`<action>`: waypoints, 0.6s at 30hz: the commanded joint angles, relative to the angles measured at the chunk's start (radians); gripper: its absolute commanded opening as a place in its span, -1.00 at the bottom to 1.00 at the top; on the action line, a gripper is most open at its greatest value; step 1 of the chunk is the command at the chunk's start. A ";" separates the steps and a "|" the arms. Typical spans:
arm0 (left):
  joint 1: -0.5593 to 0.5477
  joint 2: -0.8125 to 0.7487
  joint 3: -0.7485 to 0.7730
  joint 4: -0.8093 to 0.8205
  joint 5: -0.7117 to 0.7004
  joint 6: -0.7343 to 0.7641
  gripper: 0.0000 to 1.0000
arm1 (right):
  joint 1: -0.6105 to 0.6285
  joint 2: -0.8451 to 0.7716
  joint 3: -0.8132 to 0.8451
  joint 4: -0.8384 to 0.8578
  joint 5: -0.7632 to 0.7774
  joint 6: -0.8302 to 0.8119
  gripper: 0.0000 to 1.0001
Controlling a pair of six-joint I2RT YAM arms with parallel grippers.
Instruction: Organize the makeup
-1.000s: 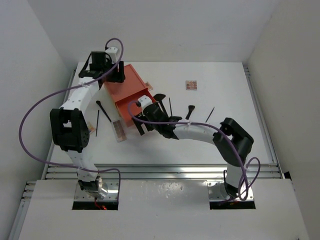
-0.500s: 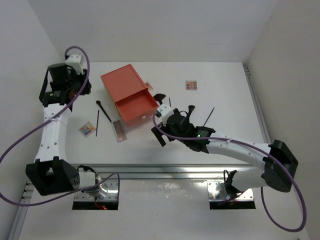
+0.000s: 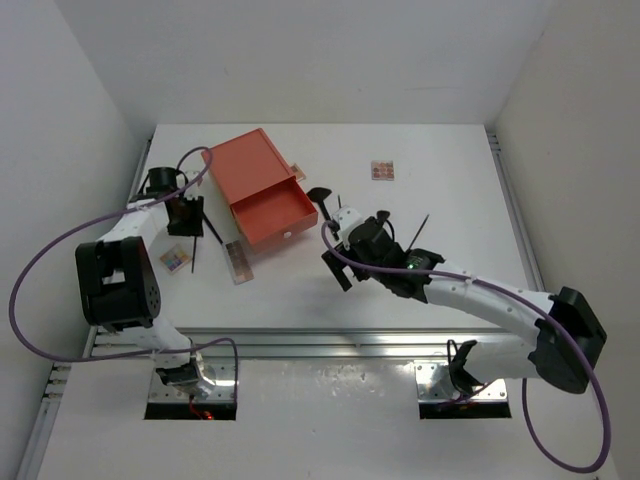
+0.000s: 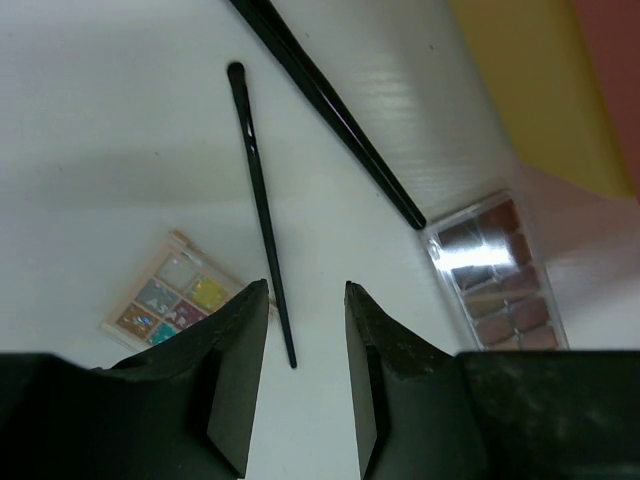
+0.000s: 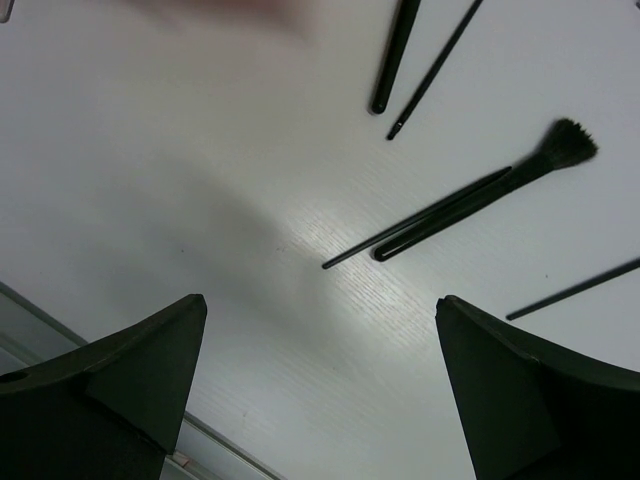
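- Slim black brush (image 4: pixel 258 200): lying flat, between the two palettes.
- Multicoloured palette (image 4: pixel 175 295): flat, just beside the brush's lower end.
- Pink-brown palette (image 4: pixel 495 270): flat, its corner by the thicker black stick (image 4: pixel 330 105).
- Small palette (image 3: pixel 382 170): well apart, far side.

**Sheen on the table, gloss on the makeup**

The white table top (image 5: pixel 200 150) is smooth, with a faint wood-like grain and a soft sheen that throws back the light. The slim black brush (image 4: pixel 262 215) and the thicker black stick (image 4: pixel 325 105) have glossy, plastic-looking handles. The long pink-brown palette (image 4: pixel 497 275) sits under clear, shiny plastic. The small multicoloured palette (image 4: pixel 175 297) glitters. The orange drawer box (image 3: pixel 245 160) looks matt.
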State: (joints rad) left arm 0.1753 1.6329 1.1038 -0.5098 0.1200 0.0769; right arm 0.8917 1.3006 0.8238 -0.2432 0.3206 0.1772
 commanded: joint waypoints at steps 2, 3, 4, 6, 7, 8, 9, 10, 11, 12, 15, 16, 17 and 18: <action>0.003 0.027 -0.033 0.114 -0.059 0.008 -0.16 | -0.037 -0.049 0.029 -0.011 -0.034 0.028 0.95; 0.003 0.045 -0.033 0.125 -0.069 0.008 -0.16 | -0.040 -0.053 0.025 -0.011 -0.037 0.030 0.95; 0.003 0.068 -0.033 0.134 -0.069 0.008 -0.16 | -0.043 -0.055 0.024 -0.016 -0.037 0.033 0.95; 0.003 0.097 -0.033 0.145 -0.069 0.008 -0.16 | -0.050 -0.060 0.023 -0.025 -0.035 0.034 0.95; 0.003 0.113 -0.021 0.145 -0.069 -0.002 -0.16 | -0.053 -0.060 0.023 -0.025 -0.037 0.039 0.95; -0.006 0.126 -0.012 0.154 -0.069 -0.002 -0.19 | -0.056 -0.063 0.021 -0.031 -0.037 0.045 0.95; -0.007 0.142 -0.012 0.154 -0.069 -0.002 -0.19 | -0.057 -0.063 0.023 -0.030 -0.035 0.048 0.95; -0.007 0.169 0.002 0.154 -0.069 -0.002 -0.19 | -0.060 -0.066 0.023 -0.036 -0.037 0.051 0.95; -0.007 0.183 0.013 0.154 -0.069 -0.002 -0.22 | -0.062 -0.063 0.023 -0.038 -0.035 0.054 0.95; -0.007 0.205 0.013 0.154 -0.069 -0.002 -0.22 | -0.062 -0.064 0.021 -0.038 -0.035 0.056 0.95; -0.007 0.226 0.024 0.154 -0.079 -0.002 -0.36 | -0.062 -0.066 0.024 -0.048 -0.016 0.073 0.95; -0.007 0.226 0.024 0.154 -0.079 -0.002 -0.41 | -0.062 -0.067 0.023 -0.050 -0.006 0.082 0.95; -0.007 0.226 0.024 0.154 -0.079 -0.002 -0.45 | -0.063 -0.075 0.018 -0.050 -0.002 0.091 0.95; -0.007 0.226 0.015 0.154 -0.079 -0.002 -0.49 | -0.062 -0.078 0.015 -0.047 0.006 0.094 0.95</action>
State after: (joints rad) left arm 0.1753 1.8366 1.1164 -0.3565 0.0544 0.0738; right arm 0.8333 1.2629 0.8238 -0.2966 0.2989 0.2363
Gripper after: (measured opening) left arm 0.265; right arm 0.974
